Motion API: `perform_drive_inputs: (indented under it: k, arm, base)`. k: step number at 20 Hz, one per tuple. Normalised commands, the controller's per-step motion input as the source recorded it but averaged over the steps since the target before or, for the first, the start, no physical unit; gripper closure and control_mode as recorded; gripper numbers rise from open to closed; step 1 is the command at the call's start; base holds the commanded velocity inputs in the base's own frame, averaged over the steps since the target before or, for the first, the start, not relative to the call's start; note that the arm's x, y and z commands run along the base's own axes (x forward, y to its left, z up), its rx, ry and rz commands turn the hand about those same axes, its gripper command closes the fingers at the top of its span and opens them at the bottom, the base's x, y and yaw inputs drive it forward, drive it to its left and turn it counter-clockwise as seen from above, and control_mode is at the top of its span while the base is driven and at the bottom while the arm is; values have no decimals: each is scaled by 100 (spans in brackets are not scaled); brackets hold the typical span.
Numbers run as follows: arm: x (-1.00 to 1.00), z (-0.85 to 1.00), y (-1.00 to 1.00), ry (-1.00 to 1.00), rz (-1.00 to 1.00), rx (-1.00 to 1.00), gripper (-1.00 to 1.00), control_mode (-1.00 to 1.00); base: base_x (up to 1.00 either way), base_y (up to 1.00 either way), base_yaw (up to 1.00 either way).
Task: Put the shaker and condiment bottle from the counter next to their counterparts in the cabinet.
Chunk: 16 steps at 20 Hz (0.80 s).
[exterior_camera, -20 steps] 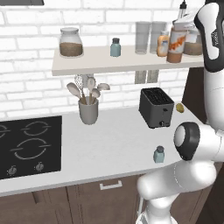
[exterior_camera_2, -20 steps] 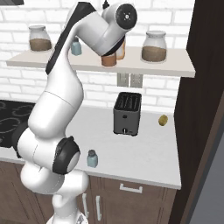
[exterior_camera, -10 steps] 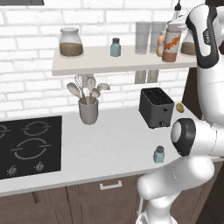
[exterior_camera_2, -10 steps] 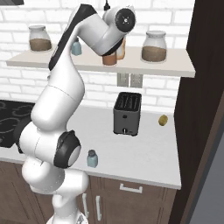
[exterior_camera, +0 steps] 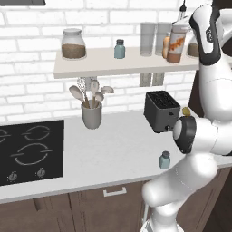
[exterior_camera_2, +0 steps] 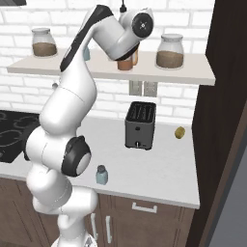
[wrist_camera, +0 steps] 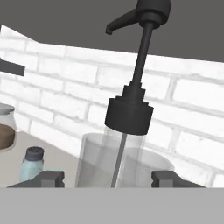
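Note:
The condiment bottle [exterior_camera: 176, 44], tall and orange-brown with a black pump [wrist_camera: 139, 17], stands upright between my gripper [wrist_camera: 109, 177] fingers, and the gripper is shut on it. It is over the right part of the cabinet shelf [exterior_camera: 104, 68], its base at or just above the board. A short squat orange bottle [exterior_camera: 166, 45] stands right behind it. The twin shaker [exterior_camera: 119, 48] sits further left on the shelf. The shaker [exterior_camera: 164, 159] stands on the counter near the front edge, beside my arm's base.
Two clear glasses [exterior_camera: 147, 38] stand on the shelf just left of the bottles. Brown-filled jars sit at the shelf's left end [exterior_camera: 72, 43] and right end [exterior_camera_2: 170, 51]. A black toaster [exterior_camera: 161, 110], a utensil holder [exterior_camera: 92, 114] and a cooktop [exterior_camera: 27, 149] are on the counter.
My gripper has carried the condiment bottle a little further back over the shelf, toward the wall, closer to the squat orange bottle and the glasses. The shaker on the counter has not moved.

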Motion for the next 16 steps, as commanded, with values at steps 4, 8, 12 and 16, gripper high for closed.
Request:
perform_drive_inputs:
  k: [4, 8, 12, 16]
  arm:
    - [43, 0, -3, 0, 0, 2, 100, -100]
    - [33, 0, -17, 0, 0, 2, 100, -100]
    - [13, -1, -26, 0, 0, 1, 100, -100]
    - [2, -11, -11, 0, 0, 0, 100, -100]
  base:
    - [0, 0, 0]
    - [0, 0, 0]
    - [0, 0, 0]
    - [0, 0, 0]
